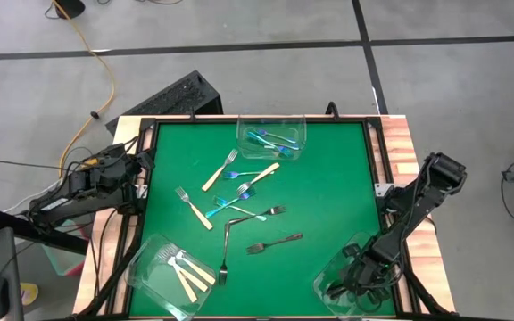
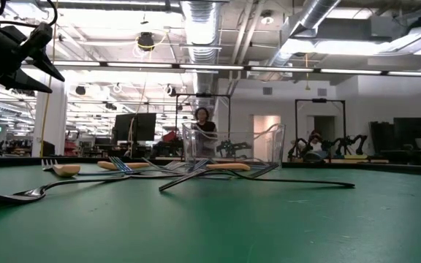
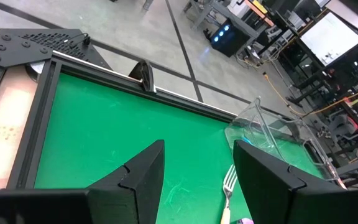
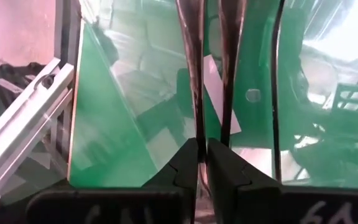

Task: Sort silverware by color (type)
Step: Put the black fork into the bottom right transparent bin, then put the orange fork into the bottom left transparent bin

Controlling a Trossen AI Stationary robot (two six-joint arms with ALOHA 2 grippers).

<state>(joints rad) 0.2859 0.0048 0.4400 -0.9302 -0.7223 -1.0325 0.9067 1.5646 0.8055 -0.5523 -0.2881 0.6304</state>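
Note:
Several loose forks lie flat mid-table: tan-handled [image 1: 219,170], blue-handled [image 1: 239,175] and dark grey [image 1: 275,242]. Blue forks lie in the far clear tub [image 1: 271,138], and tan forks lie in the near-left tub [image 1: 173,275]. My right gripper [image 1: 353,275] reaches down into the near-right clear tub [image 1: 328,283] and is shut on a dark grey fork [image 4: 191,74]. A second dark strip [image 4: 230,74] runs beside that fork; I cannot tell whether it is another fork or a reflection. My left gripper [image 3: 197,186] is open and empty over the mat's left edge [image 1: 141,175]. My right gripper pinches a slim dark grey fork [image 4: 196,134] between its two fingertips [image 4: 185,163]. The fork runs straight on from the fingertips, in line with the fingers, inside the clear tub. Which end of the fork the fingers have, and whether it touches the tub's floor, does not show.
The table has a raised black frame and wooden side strips [image 1: 400,143]. A tan-handled fork [image 3: 229,186] lies ahead of my left gripper, with the far tub [image 3: 272,127] beyond it. In the low view the loose forks [image 2: 159,169] lie in front of the far tub [image 2: 232,146].

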